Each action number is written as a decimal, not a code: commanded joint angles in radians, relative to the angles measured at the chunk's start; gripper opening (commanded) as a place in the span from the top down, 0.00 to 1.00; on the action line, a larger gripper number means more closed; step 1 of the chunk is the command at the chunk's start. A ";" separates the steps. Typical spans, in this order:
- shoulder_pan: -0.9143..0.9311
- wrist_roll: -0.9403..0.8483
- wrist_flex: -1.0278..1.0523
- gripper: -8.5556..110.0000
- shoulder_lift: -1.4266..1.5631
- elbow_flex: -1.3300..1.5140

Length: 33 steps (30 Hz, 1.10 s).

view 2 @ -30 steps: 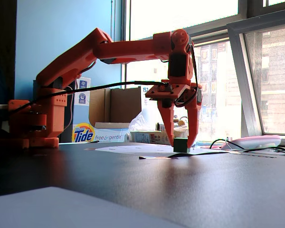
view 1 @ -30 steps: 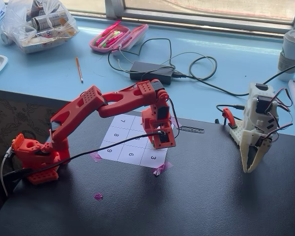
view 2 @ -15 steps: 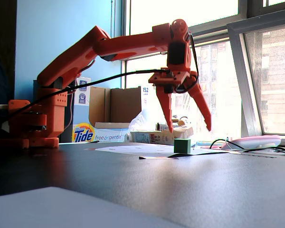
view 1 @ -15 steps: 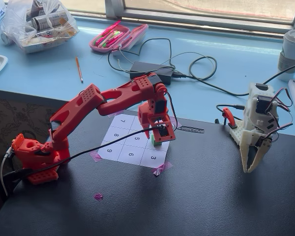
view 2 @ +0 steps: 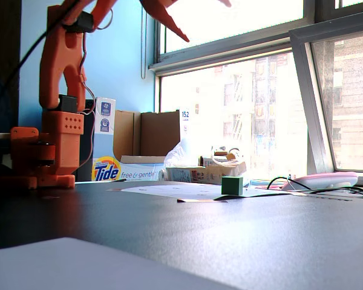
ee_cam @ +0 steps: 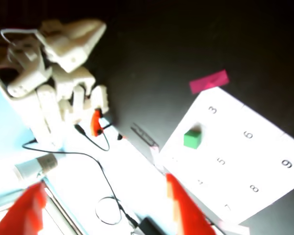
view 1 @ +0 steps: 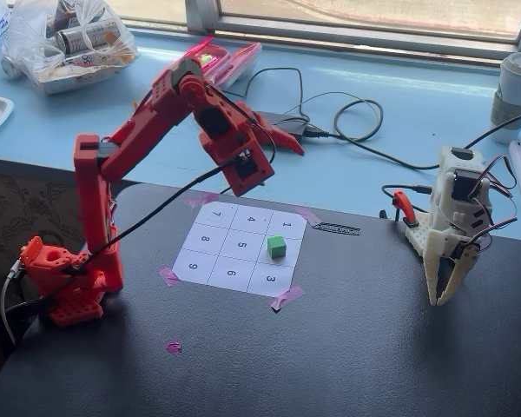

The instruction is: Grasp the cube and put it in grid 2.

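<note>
A: Nearest the camera in a fixed view, a small pink tape mark (view 1: pixel 174 347) on the black table (view 1: pixel 373 347). Behind it, the numbered sheet (view 1: pixel 240 245), pink tape at its corners.

B: Cube position?

A: The green cube (view 1: pixel 277 247) sits on the sheet in the square between 1 and 3. The digit there is hidden under it, so presumably grid 2 (view 1: pixel 279 253). The low fixed view shows the cube (view 2: pixel 232 185) resting flat on the paper, nothing touching it.

B: So which step?

A: Judged: placement looks done and the arm is clear. Next move calls only for parking, if anything.

B: Jaws?

A: The red gripper (view 1: pixel 278 137) is raised, well above and behind the sheet. In the wrist view the two fingers (ee_cam: pixel 186 210) stand wide apart, holding nothing. Farther back, cables and a white idle arm (view 1: pixel 451 217).
</note>
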 commanded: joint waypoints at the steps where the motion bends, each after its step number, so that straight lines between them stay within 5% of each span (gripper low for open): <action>1: 0.112 -0.064 -0.028 0.61 0.178 0.178; 17: 0.218 -0.153 -0.727 0.62 1.035 1.513; 33: 0.207 0.071 -0.627 0.61 1.299 1.999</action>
